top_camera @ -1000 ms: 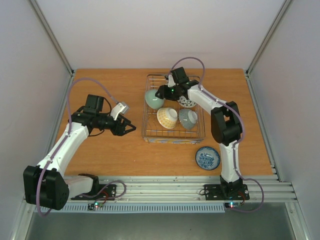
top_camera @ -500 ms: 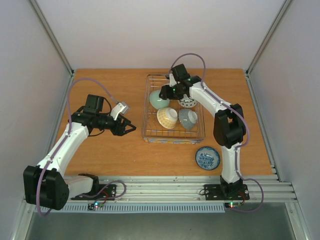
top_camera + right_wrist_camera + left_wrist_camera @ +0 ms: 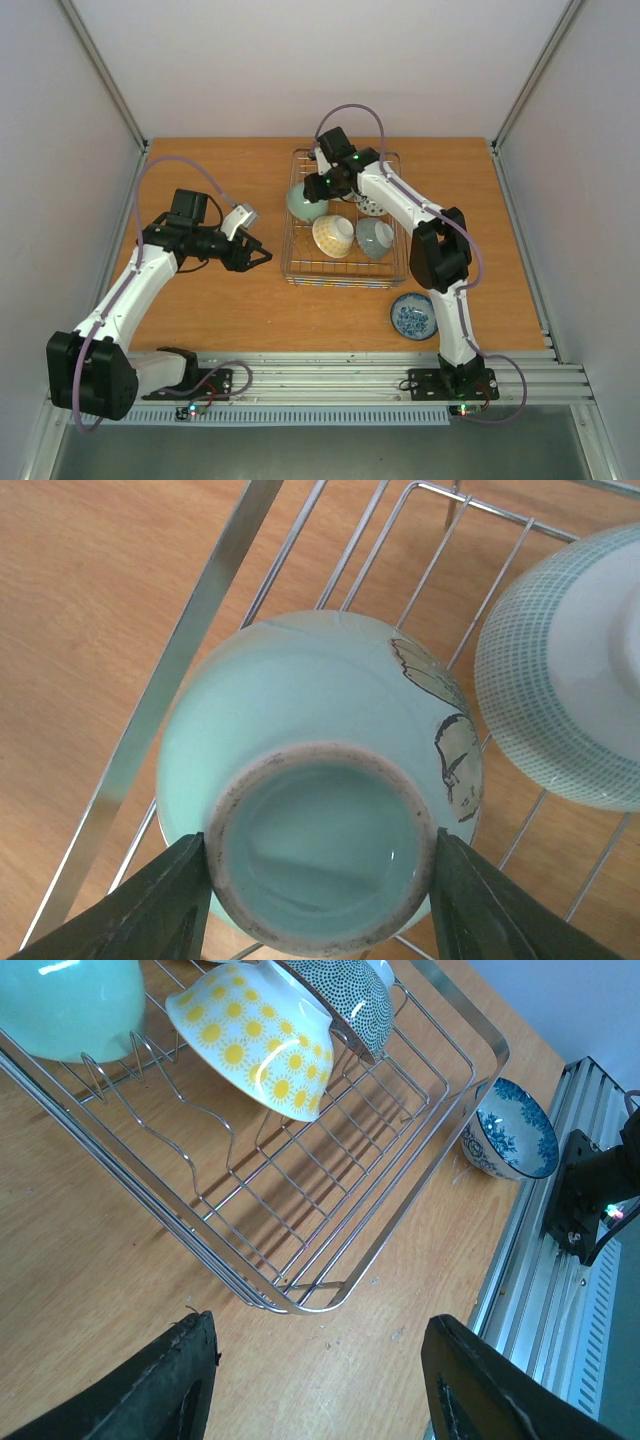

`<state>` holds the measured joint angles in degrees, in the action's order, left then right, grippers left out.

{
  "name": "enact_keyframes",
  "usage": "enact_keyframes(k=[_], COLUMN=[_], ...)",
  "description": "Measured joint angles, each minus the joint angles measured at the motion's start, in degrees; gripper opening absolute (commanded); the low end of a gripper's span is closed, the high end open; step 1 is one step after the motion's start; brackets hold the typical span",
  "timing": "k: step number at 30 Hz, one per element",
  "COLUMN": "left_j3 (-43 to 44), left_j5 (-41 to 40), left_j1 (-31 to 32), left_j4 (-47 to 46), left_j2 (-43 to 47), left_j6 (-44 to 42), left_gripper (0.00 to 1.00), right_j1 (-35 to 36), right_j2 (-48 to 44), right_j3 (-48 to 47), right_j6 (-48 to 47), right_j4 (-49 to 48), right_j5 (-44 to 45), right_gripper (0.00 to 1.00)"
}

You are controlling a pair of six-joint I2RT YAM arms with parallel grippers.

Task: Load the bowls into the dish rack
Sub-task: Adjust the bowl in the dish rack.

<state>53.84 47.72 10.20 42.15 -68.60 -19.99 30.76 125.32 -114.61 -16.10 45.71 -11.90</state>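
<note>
My right gripper (image 3: pixel 320 855) is shut on the foot ring of a pale celadon green bowl (image 3: pixel 300 710), which is bottom-up toward the camera over the left rail of the wire dish rack (image 3: pixel 215 590). From above, that green bowl (image 3: pixel 303 203) sits at the left side of the dish rack (image 3: pixel 345 280). Inside the rack stand a cream-yellow patterned bowl (image 3: pixel 333 236), a grey-green bowl (image 3: pixel 375 238) and a dotted white bowl (image 3: pixel 372 205). A white bowl with blue pattern (image 3: pixel 414 315) rests on the table in front of the rack. My left gripper (image 3: pixel 262 257) is open over bare wood left of the rack.
The left wrist view shows the rack's near corner (image 3: pixel 300 1300), the yellow bowl (image 3: pixel 250 1040) and the blue bowl (image 3: pixel 510 1130) beside the aluminium rail (image 3: pixel 540 1290) at the table's front edge. Walls enclose the table on three sides.
My right wrist has turned and shifted slightly with the green bowl in its grip, the bowl staying at the rack's left side. The left arm has not moved.
</note>
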Motion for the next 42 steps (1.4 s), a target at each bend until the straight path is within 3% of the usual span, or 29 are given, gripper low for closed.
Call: enact_keyframes(k=[10, 38, 40, 42], left_j3=[0.0, -0.1, -0.1, -0.1], left_j5=[0.0, 0.0, 0.0, 0.0], left_j1=[0.0, 0.0, 0.0, 0.0], left_j4=[0.0, 0.0, 0.0, 0.0], left_j2=[0.0, 0.0, 0.0, 0.0], left_j6=[0.0, 0.0, 0.0, 0.0], left_gripper=[0.57, 0.57, 0.57, 0.57], right_j1=[1.2, 5.0, 5.0, 5.0], right_j2=[0.9, 3.2, 3.2, 3.2], right_j3=[-1.7, -2.5, -2.5, -2.5], right_j6=[-1.4, -4.3, -4.4, -4.4], right_j4=[1.4, 5.2, 5.2, 5.2], right_j5=[8.2, 19.8, 19.8, 19.7], right_gripper=[0.01, 0.01, 0.07, 0.26])
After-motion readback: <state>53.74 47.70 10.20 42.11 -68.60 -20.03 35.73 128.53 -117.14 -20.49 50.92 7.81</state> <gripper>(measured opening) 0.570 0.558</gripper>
